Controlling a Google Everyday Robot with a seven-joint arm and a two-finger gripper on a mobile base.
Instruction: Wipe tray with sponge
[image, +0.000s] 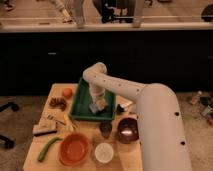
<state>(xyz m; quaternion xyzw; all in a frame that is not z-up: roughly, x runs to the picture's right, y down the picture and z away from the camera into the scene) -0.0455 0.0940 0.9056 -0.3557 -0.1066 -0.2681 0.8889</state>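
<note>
The green tray lies at the back of the wooden table. My white arm comes in from the right, bends over the tray's far side and points straight down into it. My gripper is low inside the tray, near its front right part. It is shut on the blue-grey sponge, which rests against the tray floor. The gripper and arm hide part of the tray floor.
An orange bowl, a white cup, a dark cup and a dark red bowl stand in front of the tray. On the left lie an orange fruit, a scrub brush and a green vegetable.
</note>
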